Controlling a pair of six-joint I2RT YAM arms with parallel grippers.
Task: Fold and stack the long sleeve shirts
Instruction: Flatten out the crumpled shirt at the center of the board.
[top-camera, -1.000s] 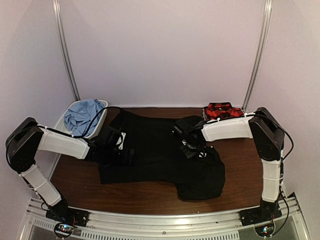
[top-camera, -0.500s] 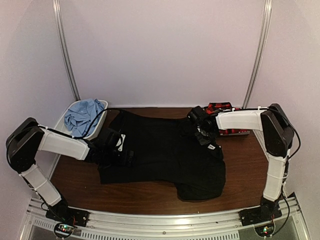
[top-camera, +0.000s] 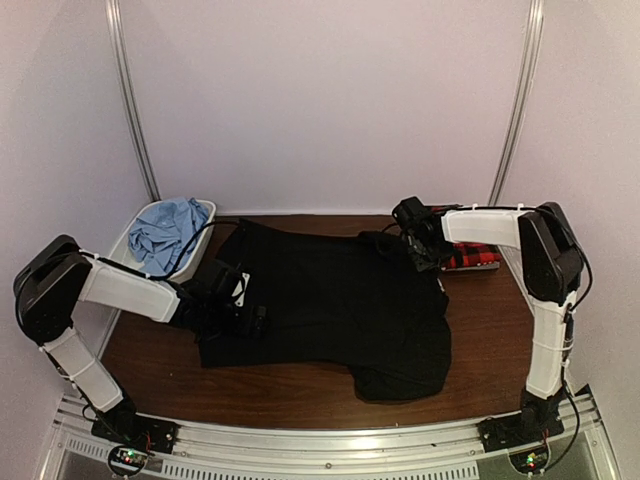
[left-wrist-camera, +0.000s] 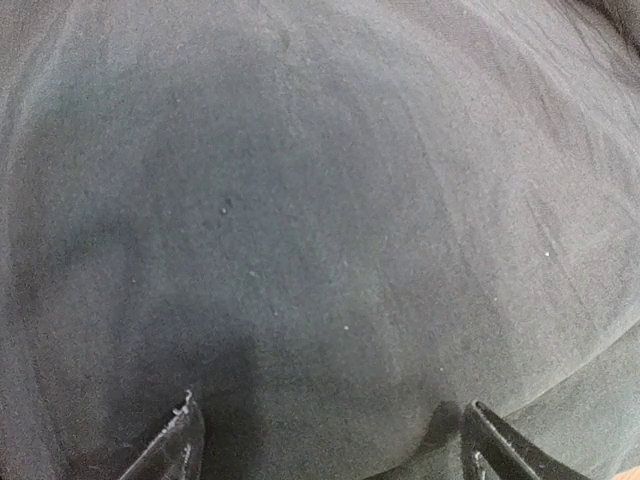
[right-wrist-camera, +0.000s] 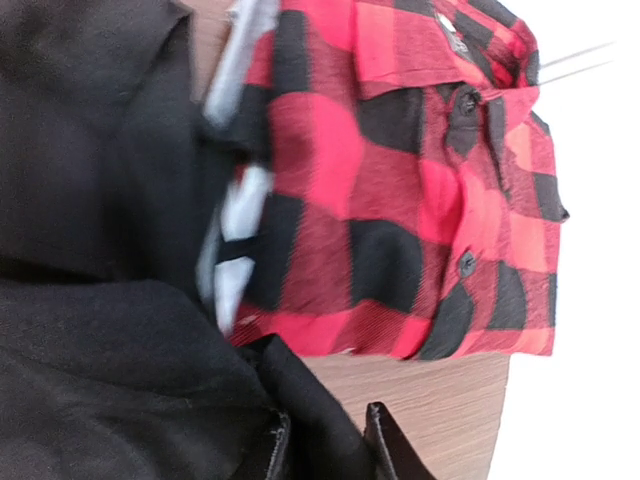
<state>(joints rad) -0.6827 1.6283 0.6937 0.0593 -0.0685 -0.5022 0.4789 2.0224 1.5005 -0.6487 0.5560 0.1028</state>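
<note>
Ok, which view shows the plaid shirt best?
Right wrist: the plaid shirt fills much of the frame, folded, buttons visible. Top external shows only a strip of it behind the right arm. Left wrist shows only the black shirt.

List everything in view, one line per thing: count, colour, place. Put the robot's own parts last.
black shirt: one, plain black, spread across the middle of the table
plaid shirt: one, red and black, folded at the far right corner of the table
light blue shirt: one, light blue, bunched in the bin
bin: one, white, at the far left corner
table: one, dark brown wood, under the black and plaid shirts
left gripper: one, black, jaws apart over the left part of the black shirt
right gripper: one, black, closed on a fold of the black shirt beside the plaid shirt
</note>
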